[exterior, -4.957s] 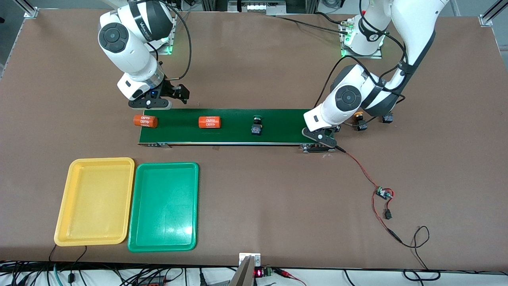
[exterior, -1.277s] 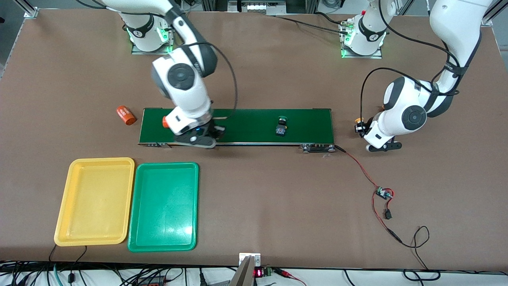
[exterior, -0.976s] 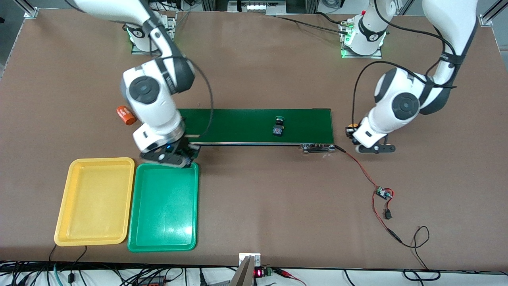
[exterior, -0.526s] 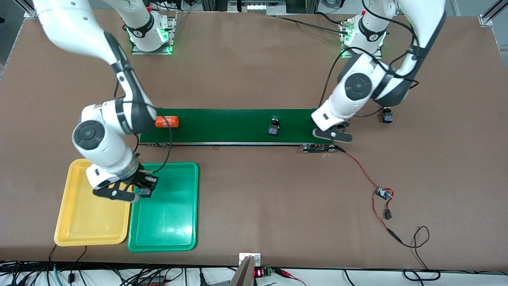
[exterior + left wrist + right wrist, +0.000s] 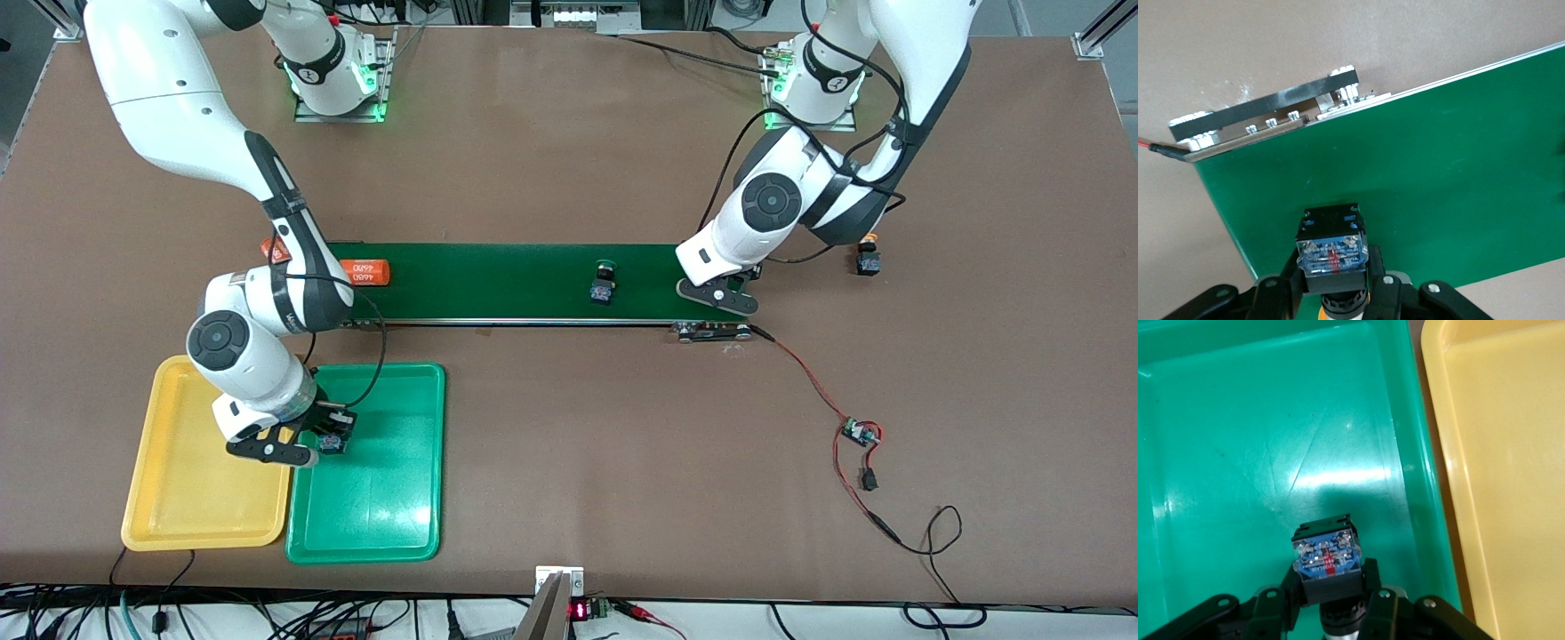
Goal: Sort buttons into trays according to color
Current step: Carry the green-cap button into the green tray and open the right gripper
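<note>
The right wrist view shows what the front view hides: the right gripper (image 5: 1333, 603) is clamped on a button (image 5: 1327, 561), its dark base with blue-and-red terminals pointing down at the floor of the green tray (image 5: 1238, 453), close to the wall that adjoins the yellow tray (image 5: 1511, 467). The cap colour cannot be told here. From the front, this gripper (image 5: 307, 444) hangs over the green tray (image 5: 391, 524) near its edge beside the yellow tray (image 5: 178, 516), the button (image 5: 332, 442) a small dark block at its tips. Both trays lie nearest the front camera, toward the right arm's end of the table.

The left wrist view shows the left gripper (image 5: 1335, 293) closed on a second button (image 5: 1331, 248) with an orange cap edge below its base, over the end of the conveyor belt (image 5: 1438, 167). From the front, that gripper (image 5: 725, 293) sits over the belt's end toward the left arm.

Only the front view shows the rest: a green-capped button (image 5: 604, 286) standing on the belt (image 5: 507, 276), an orange cylinder (image 5: 364, 271) at its other end, another (image 5: 272, 250) half-hidden by the right arm, and a orange-capped button (image 5: 868, 260) on the table off the belt.
</note>
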{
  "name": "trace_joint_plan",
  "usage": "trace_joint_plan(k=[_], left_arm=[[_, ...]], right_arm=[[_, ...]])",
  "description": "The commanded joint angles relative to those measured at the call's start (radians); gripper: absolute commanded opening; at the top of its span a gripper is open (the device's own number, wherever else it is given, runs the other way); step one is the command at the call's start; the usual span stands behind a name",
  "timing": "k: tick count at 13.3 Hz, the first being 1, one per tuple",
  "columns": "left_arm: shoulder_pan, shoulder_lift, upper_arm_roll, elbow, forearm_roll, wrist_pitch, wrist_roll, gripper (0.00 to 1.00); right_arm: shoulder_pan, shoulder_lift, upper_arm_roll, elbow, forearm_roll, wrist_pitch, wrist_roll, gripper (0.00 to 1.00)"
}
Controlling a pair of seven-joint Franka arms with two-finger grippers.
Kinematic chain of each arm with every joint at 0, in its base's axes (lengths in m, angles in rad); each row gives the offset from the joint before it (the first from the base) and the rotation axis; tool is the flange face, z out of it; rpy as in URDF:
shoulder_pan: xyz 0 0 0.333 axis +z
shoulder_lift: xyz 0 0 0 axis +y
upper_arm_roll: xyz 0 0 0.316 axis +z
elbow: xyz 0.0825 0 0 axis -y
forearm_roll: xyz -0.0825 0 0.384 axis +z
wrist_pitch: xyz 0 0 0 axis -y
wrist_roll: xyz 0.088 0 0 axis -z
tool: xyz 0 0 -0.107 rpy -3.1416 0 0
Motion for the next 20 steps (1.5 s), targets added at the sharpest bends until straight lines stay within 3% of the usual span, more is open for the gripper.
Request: trace_joint_plan(k=[1, 2, 3, 4, 5, 6, 11, 13, 17, 20], left_arm=[[0.002, 0.014, 0.0, 0.015, -0.011, 0.014, 0.03, 0.08], [0.0, 0.015, 0.0, 0.015, -0.011, 0.022, 0.029, 0.09], [0.0, 0.017, 0.0, 0.015, -0.011, 0.024, 0.028, 0.16], [0.0, 0.018, 0.0, 0.017, -0.009, 0.027, 0.033, 0.44], [0.002, 0.018, 0.0, 0.017, -0.011, 0.048, 0.033, 0.89], [0.005, 0.009, 0.0, 0.018, -0.011, 0.062, 0.036, 1.0], [0.055, -0.068, 0.0, 0.012, -0.021, 0.048, 0.035, 1.0], [0.078, -0.089, 0.006, 0.01, -0.021, 0.012, 0.038, 1.0], [0.242, -0.088, 0.007, 0.001, -0.012, -0.09, 0.041, 1.0], [0.347, -0.089, 0.009, -0.045, -0.012, -0.084, 0.118, 1.0]], right_arm=[[-0.009, 0.029, 0.01, 0.029, -0.016, -0.004, -0.006, 0.41], [-0.008, 0.033, 0.01, 0.029, -0.017, -0.002, -0.007, 0.58], [-0.01, 0.038, 0.01, 0.029, -0.017, -0.001, -0.01, 0.73], [-0.011, 0.038, 0.01, 0.026, -0.017, 0.012, -0.024, 0.8], [-0.011, 0.038, 0.01, 0.022, -0.016, 0.018, -0.039, 0.89], [-0.011, 0.038, 0.01, 0.021, -0.017, 0.018, -0.041, 1.0], [0.0, -0.032, 0.021, -0.051, -0.011, 0.007, -0.035, 1.0], [0.001, -0.114, 0.044, -0.126, -0.008, -0.032, -0.03, 1.0], [0.001, -0.308, 0.124, -0.246, -0.004, -0.239, 0.075, 1.0], [0.001, -0.436, 0.189, -0.388, 0.003, -0.264, 0.118, 1.0]])
